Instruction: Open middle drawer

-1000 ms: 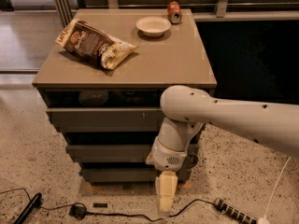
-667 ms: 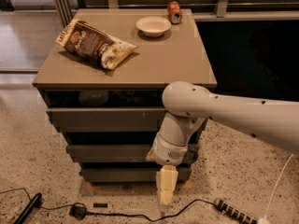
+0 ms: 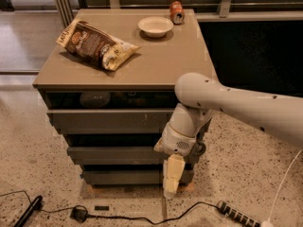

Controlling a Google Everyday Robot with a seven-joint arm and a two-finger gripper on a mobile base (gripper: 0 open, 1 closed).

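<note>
The grey-taupe cabinet [image 3: 118, 65] has three stacked drawer fronts. The middle drawer [image 3: 113, 155] is the medium-height plain front, between the taller top front [image 3: 109, 120] and the short bottom front [image 3: 123, 177]. A dark gap shows above it. My gripper [image 3: 170, 193] hangs pointing down from the white arm [image 3: 227, 103], in front of the right end of the middle and bottom fronts. It covers that end of the middle drawer. I cannot tell whether it touches the drawer.
On the cabinet top lie a snack bag [image 3: 97, 44], a white bowl [image 3: 155, 26] and a red can [image 3: 176, 12]. Cables [image 3: 118, 215] and a power strip [image 3: 236, 214] lie on the speckled floor in front. A dark wall panel [image 3: 255, 51] stands to the right.
My gripper has risen a little in front of the lower drawers and shifted slightly right. The drawers have not moved.
</note>
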